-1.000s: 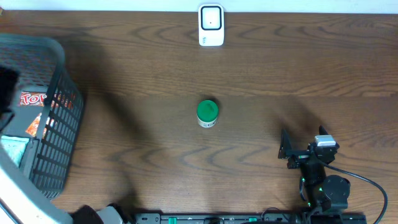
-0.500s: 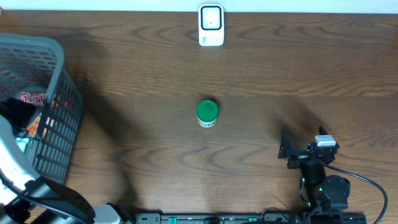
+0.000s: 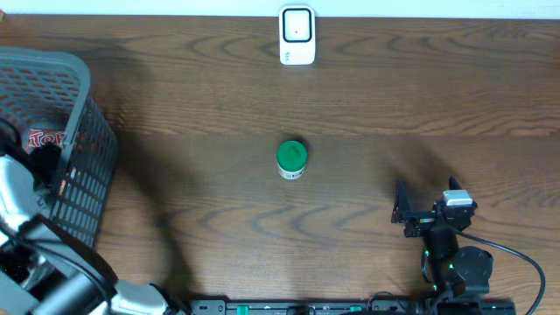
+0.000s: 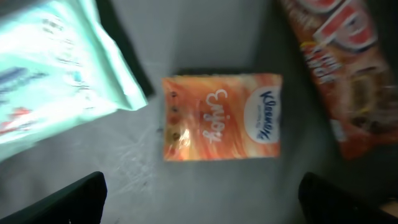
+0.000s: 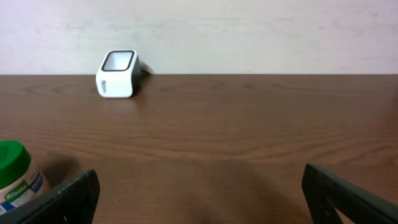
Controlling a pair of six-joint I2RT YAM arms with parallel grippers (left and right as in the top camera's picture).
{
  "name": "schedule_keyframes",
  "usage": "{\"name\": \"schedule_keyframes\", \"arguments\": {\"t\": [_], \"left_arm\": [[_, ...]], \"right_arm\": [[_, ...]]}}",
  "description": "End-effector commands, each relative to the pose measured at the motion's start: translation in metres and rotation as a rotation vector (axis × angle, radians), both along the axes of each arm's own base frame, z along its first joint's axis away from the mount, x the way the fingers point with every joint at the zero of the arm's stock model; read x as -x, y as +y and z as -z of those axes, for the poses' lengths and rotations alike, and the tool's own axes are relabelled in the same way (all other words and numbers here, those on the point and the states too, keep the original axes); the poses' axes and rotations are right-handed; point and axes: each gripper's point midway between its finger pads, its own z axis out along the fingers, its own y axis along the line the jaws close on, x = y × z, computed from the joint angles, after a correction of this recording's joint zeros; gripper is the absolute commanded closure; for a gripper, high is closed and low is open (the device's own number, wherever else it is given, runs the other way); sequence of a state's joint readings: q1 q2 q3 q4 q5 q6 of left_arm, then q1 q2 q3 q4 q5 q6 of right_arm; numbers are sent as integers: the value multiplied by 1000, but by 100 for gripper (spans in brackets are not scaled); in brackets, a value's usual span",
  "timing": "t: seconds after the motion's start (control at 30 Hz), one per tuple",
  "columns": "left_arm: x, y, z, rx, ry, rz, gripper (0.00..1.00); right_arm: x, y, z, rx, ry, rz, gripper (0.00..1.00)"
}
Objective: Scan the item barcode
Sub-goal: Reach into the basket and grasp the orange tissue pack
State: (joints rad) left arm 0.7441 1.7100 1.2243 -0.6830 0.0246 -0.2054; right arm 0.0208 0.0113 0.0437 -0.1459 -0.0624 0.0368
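Orange tissue pack (image 4: 221,117) below and between spread left fingers (image 4: 68,200)

left hand (image 4: 214,202), below: orange tissue pack (image 4: 221,117) lies flat on the basket floor (image 4: 205,37), centred between the wide-spread fingers.
left hand, either side: mint packet (image 4: 56,68) beyond one finger, red snack packet (image 4: 339,74) beyond the other; a strip of bare floor separates each from the tissue pack.
left hand, outward: mesh basket wall (image 3: 83,175) blocks the way to the surface (image 3: 437,105).
right hand (image 5: 199,196), ahead: bare surface up to the back wall.
right hand, ahead-left: green-lidded jar (image 5: 15,174) near; scanner (image 5: 117,74) far, at the back edge.
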Motion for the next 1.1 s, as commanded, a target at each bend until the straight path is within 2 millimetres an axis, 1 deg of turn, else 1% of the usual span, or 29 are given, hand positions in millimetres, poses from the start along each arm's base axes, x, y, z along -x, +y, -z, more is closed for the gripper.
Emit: {"name": "schedule_keyframes", "arguments": {"t": [0.0, 0.13, 0.3, 0.67, 0.97, 1.07], "left_arm": [[-2, -2, 27, 51, 42, 30, 2], [-4, -1, 44, 69, 61, 30, 2], [-5, 0, 56, 80, 73, 30, 2], [-10, 5, 55, 64, 55, 22, 2], [-18, 13, 53, 32, 16, 7, 2], [-19, 14, 56, 32, 16, 4, 2]], "right_arm": [[0, -2, 1, 9, 2, 10, 1], [0, -2, 1, 9, 2, 10, 1], [0, -2, 1, 9, 2, 10, 1], [0, -3, 1, 9, 2, 11, 1], [0, -2, 1, 9, 2, 10, 1], [0, -2, 1, 9, 2, 10, 1]]}}
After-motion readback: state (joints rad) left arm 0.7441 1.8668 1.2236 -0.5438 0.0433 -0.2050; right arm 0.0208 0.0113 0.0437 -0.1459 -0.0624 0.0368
